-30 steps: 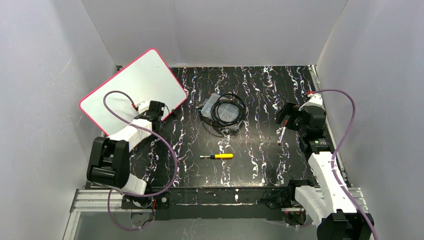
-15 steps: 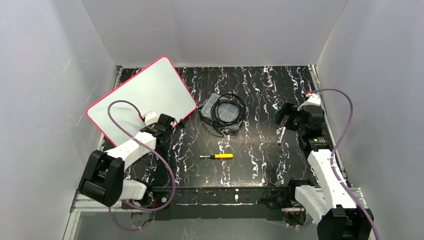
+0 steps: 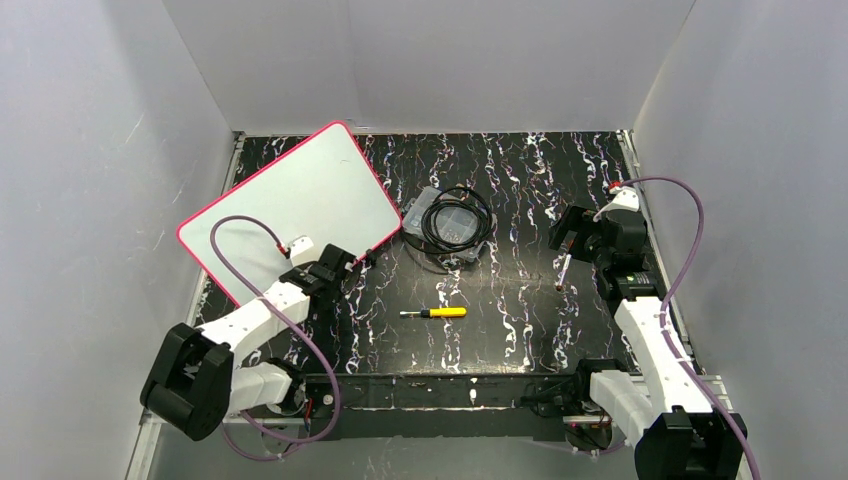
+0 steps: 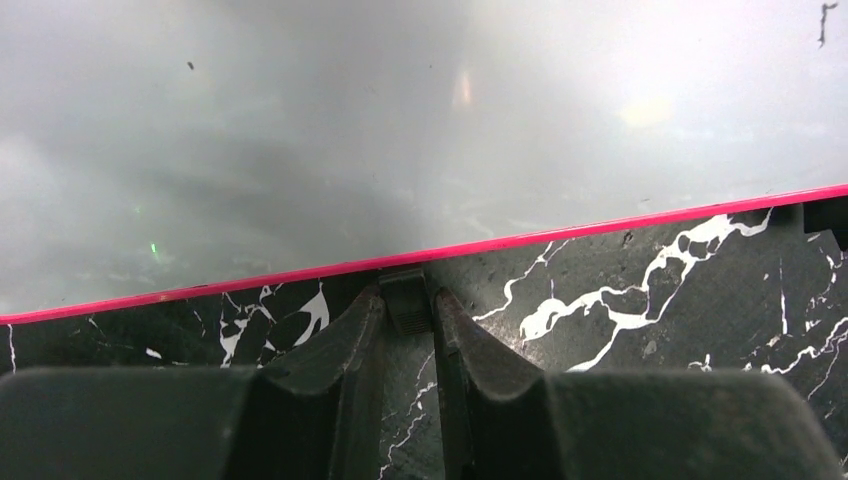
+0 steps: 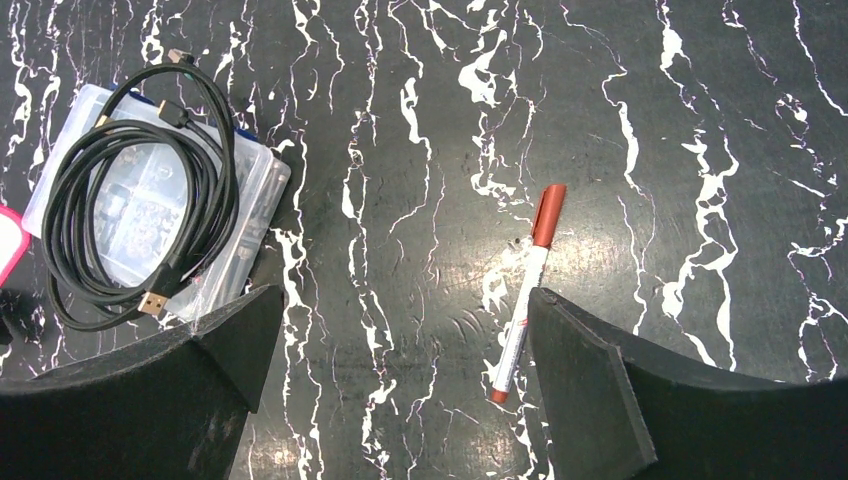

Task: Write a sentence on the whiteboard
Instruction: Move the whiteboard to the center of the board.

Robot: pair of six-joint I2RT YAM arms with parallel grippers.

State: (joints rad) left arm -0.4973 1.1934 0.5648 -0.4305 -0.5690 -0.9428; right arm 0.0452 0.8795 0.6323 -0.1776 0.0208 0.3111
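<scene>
The whiteboard (image 3: pixel 290 195) is white with a pink-red rim and stands tilted at the back left of the table. No sentence shows on it; the left wrist view (image 4: pixel 400 130) shows only a tiny dark mark at its top right. My left gripper (image 3: pixel 358 260) is shut on a small black clip (image 4: pixel 407 300) on the board's lower rim. My right gripper (image 3: pixel 572 238) is open and empty above a marker (image 5: pixel 525 292), white with a red-brown cap, that lies on the table by its right finger (image 5: pixel 600 380). The marker also shows in the top view (image 3: pixel 563 270).
A clear plastic box (image 3: pixel 425 213) with a coiled black cable (image 3: pixel 455 222) on it sits just right of the whiteboard. A yellow-handled screwdriver (image 3: pixel 442 312) lies in the middle near the front. Grey walls close in the black marbled table (image 3: pixel 500 330) on three sides.
My left arm has swung right and toward the front, dragging the whiteboard by its clip to the right, closer to the plastic box. The right arm has hardly moved.
</scene>
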